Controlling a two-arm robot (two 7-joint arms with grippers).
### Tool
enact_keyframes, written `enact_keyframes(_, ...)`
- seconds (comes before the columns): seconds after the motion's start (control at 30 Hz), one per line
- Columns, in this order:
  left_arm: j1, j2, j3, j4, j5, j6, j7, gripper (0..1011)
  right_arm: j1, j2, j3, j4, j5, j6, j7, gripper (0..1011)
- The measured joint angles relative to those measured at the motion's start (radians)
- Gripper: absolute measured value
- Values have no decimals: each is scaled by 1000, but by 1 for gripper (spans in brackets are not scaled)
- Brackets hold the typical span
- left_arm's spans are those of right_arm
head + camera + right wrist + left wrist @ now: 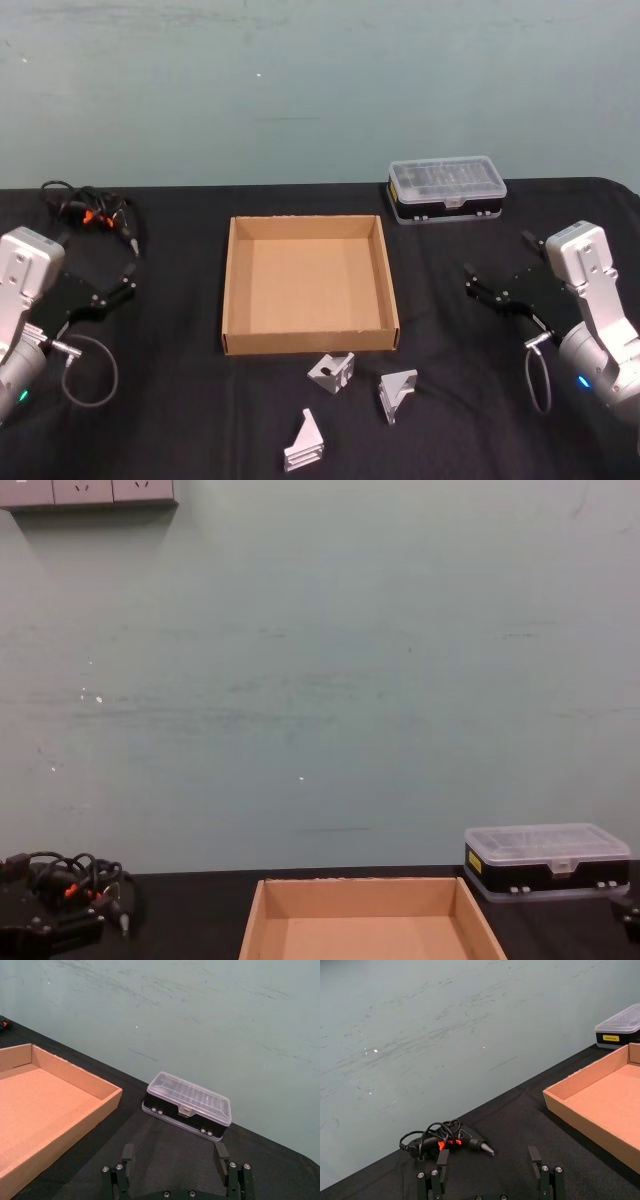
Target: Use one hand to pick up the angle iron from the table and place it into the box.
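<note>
Logging task as not begun: seeing three angle irons lying by the tabletop's front edge, just before the empty box at mid-tabletop. Noting left arm and right arm poised by the side edges, jaws gaping wide, gripping nothing. Leaving pick and place both to do.

Cut off and hard to read

In my head view my left arm runs off the left edge and my right arm off the right edge. My chest view cuts the box at the bottom edge, hiding its front wall. The case is cropped by the picture's edge in my left wrist view, and its contents blur behind the clear lid.
</note>
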Motion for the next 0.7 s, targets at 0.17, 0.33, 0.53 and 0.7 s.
enact_keyframes(0.17, 0, 0, 0, 0, 0, 0, 0, 1000, 0, 0, 0, 0, 0, 0, 0, 1000)
enact_keyframes(0.33, 0, 0, 0, 0, 0, 0, 0, 1000, 0, 0, 0, 0, 0, 0, 0, 1000)
enact_keyframes(0.53, 0, 0, 0, 0, 0, 0, 0, 1000, 0, 0, 0, 0, 0, 0, 0, 1000)
enact_keyframes(0.7, 0, 0, 0, 0, 0, 0, 0, 1000, 0, 0, 0, 0, 0, 0, 0, 1000)
